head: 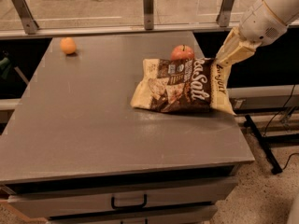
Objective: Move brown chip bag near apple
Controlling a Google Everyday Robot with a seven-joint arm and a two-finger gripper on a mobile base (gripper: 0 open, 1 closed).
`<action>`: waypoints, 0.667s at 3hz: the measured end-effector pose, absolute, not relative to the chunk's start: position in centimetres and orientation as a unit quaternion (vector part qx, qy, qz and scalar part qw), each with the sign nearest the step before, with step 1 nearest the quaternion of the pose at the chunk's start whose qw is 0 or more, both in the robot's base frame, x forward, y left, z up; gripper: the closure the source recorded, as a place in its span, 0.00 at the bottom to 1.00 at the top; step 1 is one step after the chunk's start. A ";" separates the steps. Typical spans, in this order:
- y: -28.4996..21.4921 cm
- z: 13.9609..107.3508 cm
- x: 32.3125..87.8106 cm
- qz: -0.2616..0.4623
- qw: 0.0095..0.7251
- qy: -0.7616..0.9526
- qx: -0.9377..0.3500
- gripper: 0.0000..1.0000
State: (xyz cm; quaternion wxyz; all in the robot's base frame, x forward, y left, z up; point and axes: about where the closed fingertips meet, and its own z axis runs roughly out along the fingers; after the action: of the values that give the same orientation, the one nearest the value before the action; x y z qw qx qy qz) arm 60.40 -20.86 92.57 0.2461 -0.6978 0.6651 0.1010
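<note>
The brown chip bag (pixel 182 85) lies on the grey table (pixel 93 125) at its right side, with white "Sea Salt" lettering facing up. The red-orange apple (pixel 182 52) stands just behind the bag's top edge, touching or almost touching it. My gripper (pixel 229 54) comes in from the upper right and is opening at the bag's upper right corner, at the table's right edge. The bag's right end hangs slightly past that edge.
A small orange fruit (pixel 68 45) sits at the table's far left. A metal rail with posts (pixel 148 6) runs behind the table. A drawer with a handle (pixel 129 203) is below the front edge. Cables lie on the floor at right (pixel 266 143).
</note>
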 end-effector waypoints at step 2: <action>-19.7 93.4 59.9 0.100 0.261 0.656 -0.701 0.00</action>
State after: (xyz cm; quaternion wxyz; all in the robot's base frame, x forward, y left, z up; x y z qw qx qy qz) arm 59.93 -19.65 93.43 0.2614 -0.7014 0.6556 0.0996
